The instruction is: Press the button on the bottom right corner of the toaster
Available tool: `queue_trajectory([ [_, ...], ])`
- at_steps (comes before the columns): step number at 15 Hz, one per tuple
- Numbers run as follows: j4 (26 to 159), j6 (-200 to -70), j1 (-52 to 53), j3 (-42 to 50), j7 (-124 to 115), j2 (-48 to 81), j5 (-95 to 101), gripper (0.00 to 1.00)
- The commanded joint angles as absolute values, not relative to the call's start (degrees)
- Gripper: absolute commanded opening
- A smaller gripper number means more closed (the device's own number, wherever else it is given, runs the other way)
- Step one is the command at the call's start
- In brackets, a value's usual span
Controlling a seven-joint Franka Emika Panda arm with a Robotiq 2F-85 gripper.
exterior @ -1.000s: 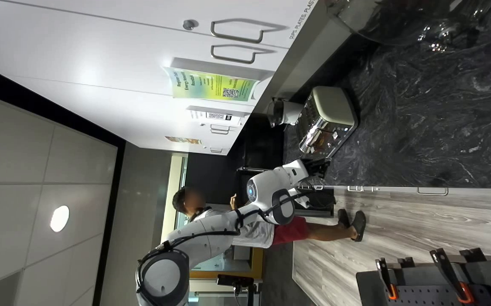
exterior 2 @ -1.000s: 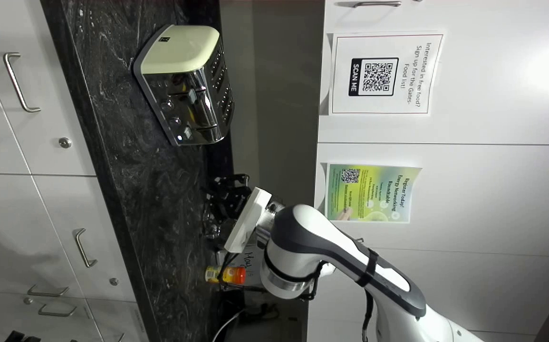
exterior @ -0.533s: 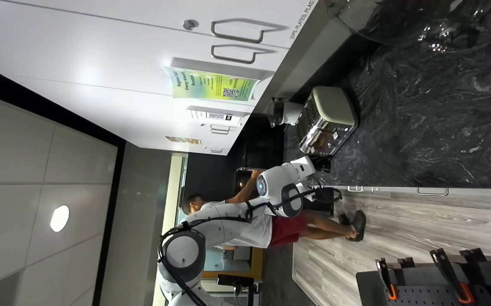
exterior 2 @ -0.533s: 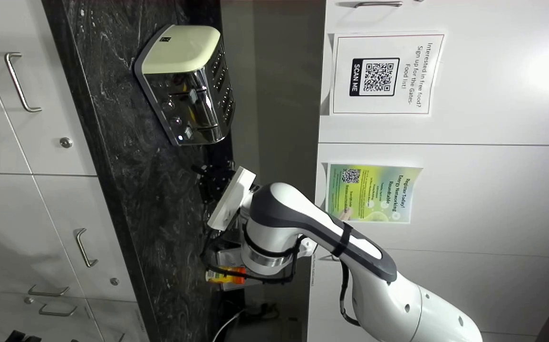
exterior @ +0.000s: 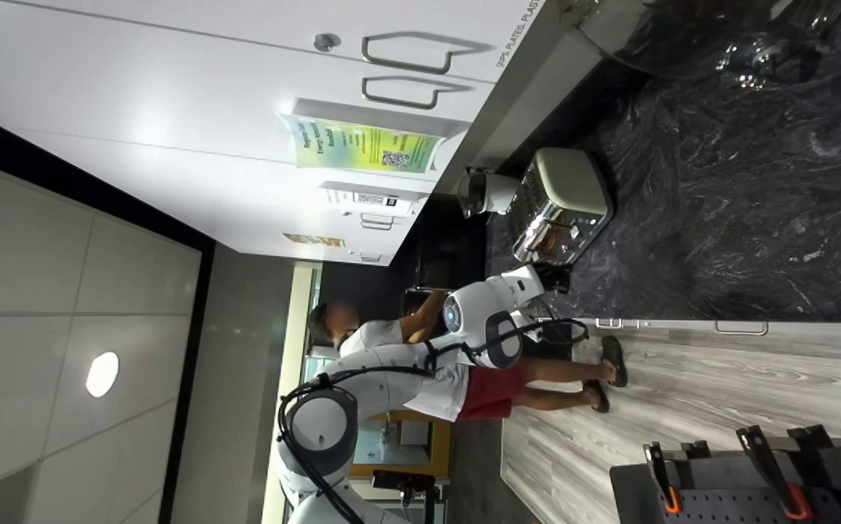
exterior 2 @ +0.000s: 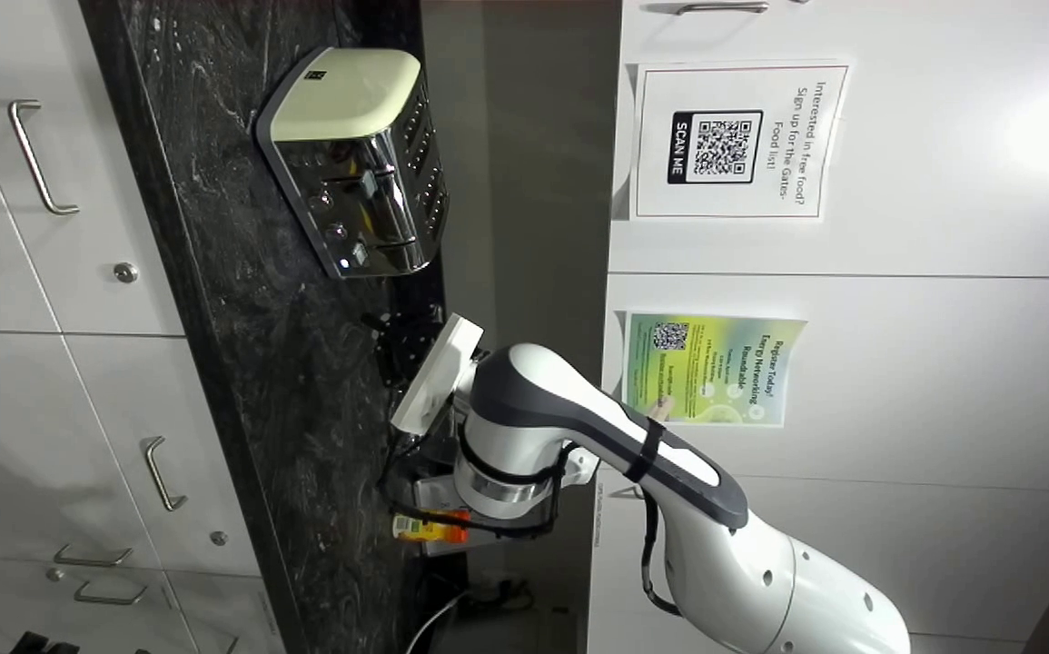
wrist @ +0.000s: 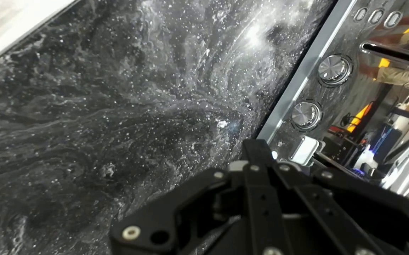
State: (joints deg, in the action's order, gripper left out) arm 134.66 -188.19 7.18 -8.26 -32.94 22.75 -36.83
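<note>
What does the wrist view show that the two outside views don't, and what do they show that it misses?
Only the wrist view clearly shows three small oval silver buttons in a row on the boxy, shiny metal toaster.

Only the exterior views show the yellow-green paper poster on the white upper cabinets, the toaster's rounded cream end panel and the white-and-grey robot arm.

Shared by all: the toaster's mirror-like front, the black marbled countertop and the black metal jaws, closed in the wrist view.

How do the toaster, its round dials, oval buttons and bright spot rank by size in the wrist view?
Largest: toaster, partly cropped.
Next: round dials, too alike to rank.
Then: oval buttons, also alike.
Smallest: bright spot.
</note>
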Motion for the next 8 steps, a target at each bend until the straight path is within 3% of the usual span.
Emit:
queue_trajectory([
  [1, 130.33, -190.96, 6.83, -8.56, -35.19, 27.38, -37.98, 0.00],
  [8, 122.88, -196.62, 8.27, -6.23, -39.30, 36.47, -38.92, 0.00],
])
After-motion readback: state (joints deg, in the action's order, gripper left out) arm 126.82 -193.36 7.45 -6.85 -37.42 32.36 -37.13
